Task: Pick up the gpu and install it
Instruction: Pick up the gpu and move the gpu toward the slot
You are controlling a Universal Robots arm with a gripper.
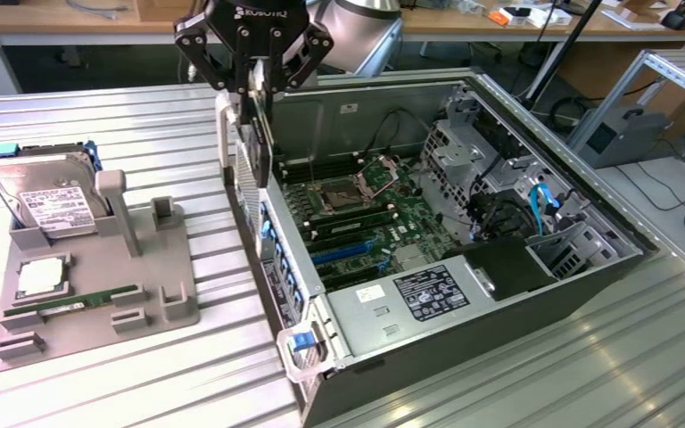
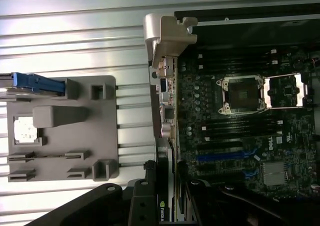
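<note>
The gpu (image 1: 254,152) hangs upright and edge-on from my gripper (image 1: 258,89), which is shut on its upper edge. The card sits over the open computer case's (image 1: 533,294) wall on the exterior view's left, above the motherboard (image 1: 360,214). In the wrist view the gpu (image 2: 167,111) runs away from the gripper (image 2: 168,188), the case's silver corner handle beyond it, along the motherboard's edge. The blue expansion slots (image 2: 225,157) lie beside the card, a little apart from it.
A grey holder (image 1: 140,285) stands on the slatted table at the exterior view's left, carrying a silver hard drive (image 1: 51,201), a processor chip (image 1: 42,276) and a green memory stick (image 1: 75,303). Drive cages and cables (image 1: 521,205) fill the case's far side.
</note>
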